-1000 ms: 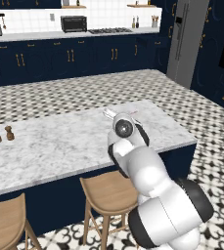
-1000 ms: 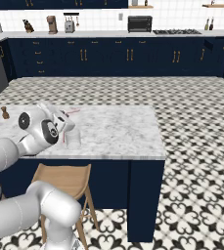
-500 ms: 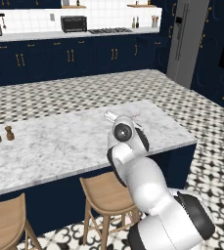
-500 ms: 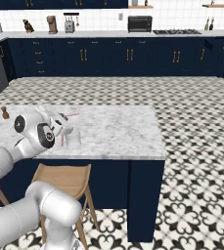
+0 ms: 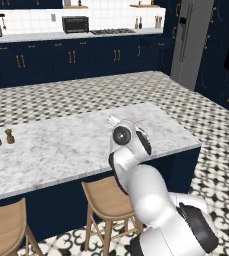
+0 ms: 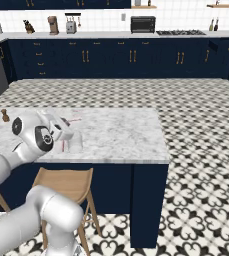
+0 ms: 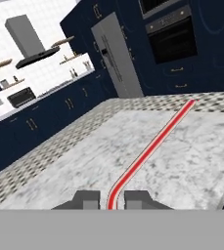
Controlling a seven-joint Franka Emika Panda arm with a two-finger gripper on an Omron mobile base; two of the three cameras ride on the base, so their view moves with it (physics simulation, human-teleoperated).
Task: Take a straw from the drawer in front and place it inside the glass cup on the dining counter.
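My gripper [image 7: 111, 200] is shut on the straw [image 7: 155, 141]. The straw is a thin red stick that runs from between the two dark fingertips [image 7: 87, 199] out over the marbled top of the dining counter [image 7: 84, 161]. From the right base view the gripper [image 6: 62, 128] hovers low over the counter's near edge, and the straw's pink end [image 6: 75, 120] pokes out beside it. The glass cup [image 6: 76, 143] stands on the counter [image 6: 126, 135] just below and beside the hand. In the left base view the hand [image 5: 114, 120] holds the straw [image 5: 138, 121] above the counter [image 5: 61, 150].
Two small brown shakers [image 5: 2, 137] stand at the counter's far left. Wooden stools [image 5: 106, 192] [image 6: 63, 182] are tucked along its near side. Navy cabinets, a stove and a steel fridge [image 5: 188, 42] line the back wall across a patterned floor.
The arm has shifted its pose: the elbow has come down and the hand has sunk a little over the counter's near edge, the straw still in its grip.
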